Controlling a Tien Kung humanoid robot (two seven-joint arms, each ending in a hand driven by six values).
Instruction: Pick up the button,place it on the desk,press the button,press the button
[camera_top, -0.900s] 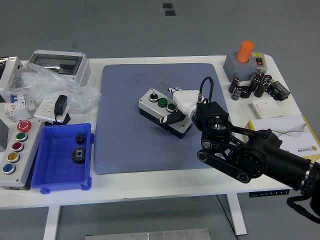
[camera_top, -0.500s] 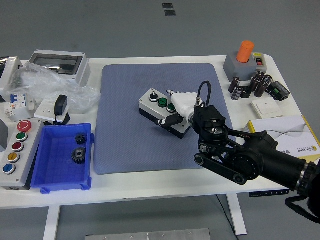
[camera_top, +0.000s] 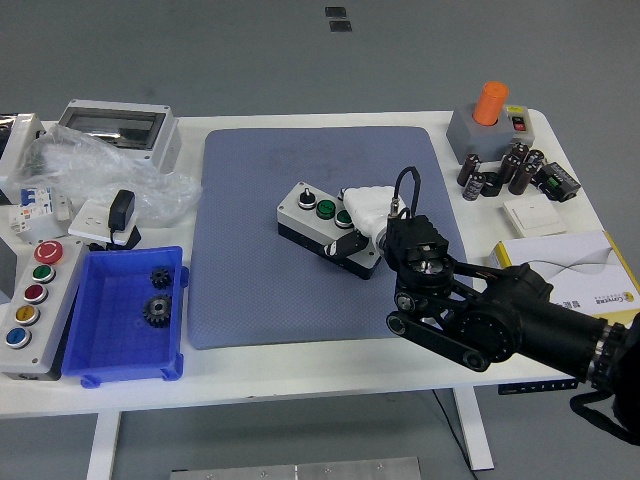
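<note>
A grey button box (camera_top: 318, 224) with black sides lies on the blue mat (camera_top: 260, 270), near its middle. It carries a small black knob and two green buttons. My right hand (camera_top: 358, 216), white-fingered on a black arm, lies over the box's right end. Its fingers curl over the box's far side, beside the right green button, and its black thumb rests on the box's near side. The left arm is out of view.
A blue bin (camera_top: 128, 313) with two black gears sits at the front left, beside a grey panel of coloured buttons (camera_top: 32, 305). At the right are an orange-knobbed grey box (camera_top: 488, 128), dark capacitors (camera_top: 500, 172) and a booklet (camera_top: 572, 268).
My right hand has slid a little left and down onto the box's right end, and its fingers have closed in on the box's far side. The box has shifted slightly.
</note>
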